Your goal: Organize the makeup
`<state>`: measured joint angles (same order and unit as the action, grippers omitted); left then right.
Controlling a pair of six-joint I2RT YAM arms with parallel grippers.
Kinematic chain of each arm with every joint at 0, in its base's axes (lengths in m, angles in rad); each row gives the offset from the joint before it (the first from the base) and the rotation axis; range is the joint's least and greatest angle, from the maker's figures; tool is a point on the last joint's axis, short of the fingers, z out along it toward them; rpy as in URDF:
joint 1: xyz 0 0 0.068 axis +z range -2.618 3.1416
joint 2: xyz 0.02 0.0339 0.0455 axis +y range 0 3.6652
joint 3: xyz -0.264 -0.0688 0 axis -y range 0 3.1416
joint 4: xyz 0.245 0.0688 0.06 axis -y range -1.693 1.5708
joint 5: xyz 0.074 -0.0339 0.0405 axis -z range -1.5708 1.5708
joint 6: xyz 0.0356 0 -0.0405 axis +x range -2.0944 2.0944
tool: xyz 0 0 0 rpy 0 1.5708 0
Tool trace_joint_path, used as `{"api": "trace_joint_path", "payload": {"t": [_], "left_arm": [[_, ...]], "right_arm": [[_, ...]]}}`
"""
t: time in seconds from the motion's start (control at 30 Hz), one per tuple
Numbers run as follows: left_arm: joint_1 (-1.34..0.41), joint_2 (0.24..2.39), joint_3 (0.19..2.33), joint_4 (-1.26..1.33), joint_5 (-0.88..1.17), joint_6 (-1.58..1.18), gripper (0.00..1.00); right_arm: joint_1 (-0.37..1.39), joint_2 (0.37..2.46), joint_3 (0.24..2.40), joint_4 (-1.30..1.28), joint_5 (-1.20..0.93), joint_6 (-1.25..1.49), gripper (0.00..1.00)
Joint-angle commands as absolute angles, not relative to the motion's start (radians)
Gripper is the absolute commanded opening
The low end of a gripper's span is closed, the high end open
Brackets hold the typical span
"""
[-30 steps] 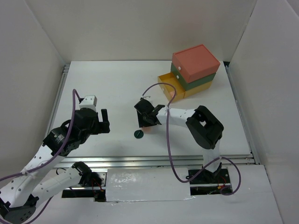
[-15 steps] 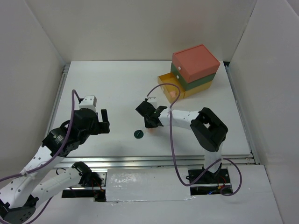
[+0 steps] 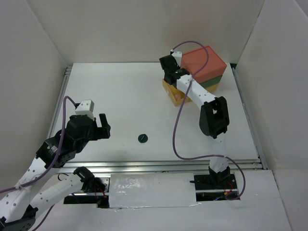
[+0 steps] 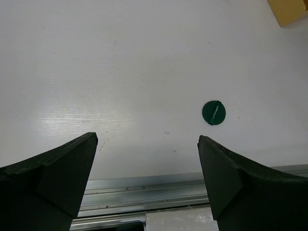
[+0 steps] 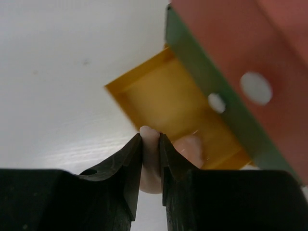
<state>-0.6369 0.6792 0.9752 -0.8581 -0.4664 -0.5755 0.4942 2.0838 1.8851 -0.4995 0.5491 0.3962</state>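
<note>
Right gripper [image 5: 150, 140] pinches one peach compact [image 5: 150, 168] edgewise, mostly hidden by its fingers, at the open yellow drawer [image 5: 159, 96] rim. A second, blurred peach shape [image 5: 190, 147] lies inside. One dark green disc [image 4: 213, 112] lies on the table [image 4: 120, 62]. Left gripper [image 4: 149, 144] gapes wide, empty.

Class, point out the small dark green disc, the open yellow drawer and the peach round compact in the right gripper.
Small dark green disc [image 4: 213, 112], left wrist view, centre.
Open yellow drawer [image 5: 159, 98], right wrist view, bare part of floor.
Peach round compact [image 5: 149, 137], right wrist view, exposed top edge.
</note>
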Motion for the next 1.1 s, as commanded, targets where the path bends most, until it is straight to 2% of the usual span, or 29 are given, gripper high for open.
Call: {"api": "trace_joint_path", "payload": {"t": [0.0,0.07,0.13,0.17,0.27,0.43,0.67,0.73,0.93,1.07], "left_arm": [[-0.634,0.669,0.966,-0.808,-0.46,-0.554,0.99],[-0.634,0.675,0.966,-0.807,-0.456,-0.551,0.99],[-0.634,0.681,0.968,-0.808,-0.454,-0.549,0.99],[-0.634,0.689,0.969,-0.808,-0.451,-0.548,0.99],[-0.632,0.701,0.966,-0.804,-0.442,-0.54,1.0],[-0.63,0.713,0.968,-0.804,-0.436,-0.537,0.99],[-0.62,0.687,0.968,-0.818,-0.501,-0.566,0.99],[-0.6,0.689,0.973,-0.831,-0.534,-0.594,0.99],[-0.444,0.689,0.983,-0.854,-0.571,-0.618,0.99],[-0.338,0.666,0.979,-0.845,-0.548,-0.601,0.99]], "right_arm": [[0.454,2.189,2.002,-0.54,0.606,0.278,0.28],[0.428,2.215,2.052,-0.558,0.6,0.27,0.31],[0.423,2.224,2.049,-0.551,0.6,0.261,0.39],[0.422,2.22,2.024,-0.542,0.601,0.258,0.53],[0.419,2.188,1.962,-0.5,0.609,0.253,0.82],[0.461,2.065,1.875,-0.479,0.494,0.264,0.83],[0.672,1.833,1.488,-0.342,0.197,0.328,0.85],[0.739,1.835,1.436,-0.348,0.161,0.366,1.0],[0.865,1.879,1.434,-0.413,0.224,0.425,1.0],[0.899,1.901,1.391,-0.423,0.172,0.475,0.98]]}}
